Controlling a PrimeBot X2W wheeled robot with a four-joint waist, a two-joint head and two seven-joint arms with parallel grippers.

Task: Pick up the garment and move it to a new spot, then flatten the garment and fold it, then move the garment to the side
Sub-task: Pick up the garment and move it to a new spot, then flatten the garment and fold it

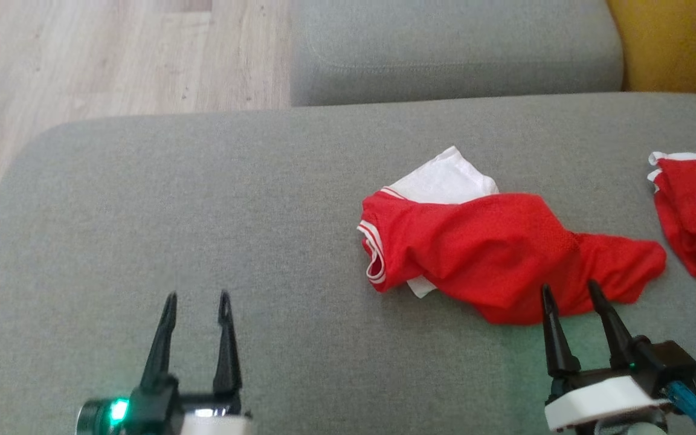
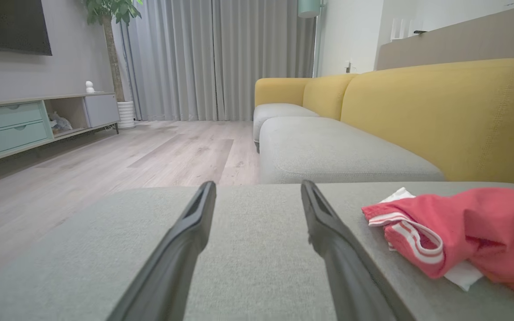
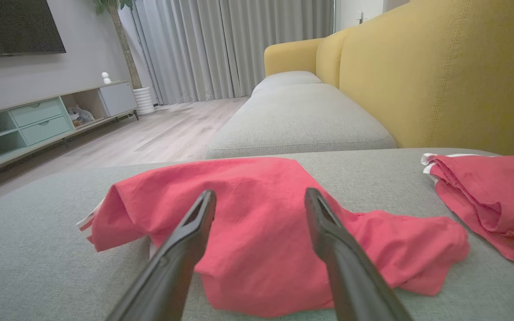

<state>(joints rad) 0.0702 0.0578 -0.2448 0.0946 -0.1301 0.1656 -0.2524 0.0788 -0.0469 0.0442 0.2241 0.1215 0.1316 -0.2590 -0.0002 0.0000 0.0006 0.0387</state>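
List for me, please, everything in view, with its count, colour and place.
crumpled garment: 1, red and white, middle-right of the near cushion
second garment: 1, red with white trim, same cushion's right edge
near cushion: 1, grey, under both garments
far cushion: 1, grey, beyond it
backrest: 1, yellow, along the cushions' right
floor: 1, pale wood, left of the cushions
curtains: 1 set, grey, far wall
cabinet: 1, pale green drawers, left wall
plant: 1, green, beside the curtains
left gripper: 1, dark, open, over bare cushion
right gripper: 1, dark, open, at the crumpled garment's near edge
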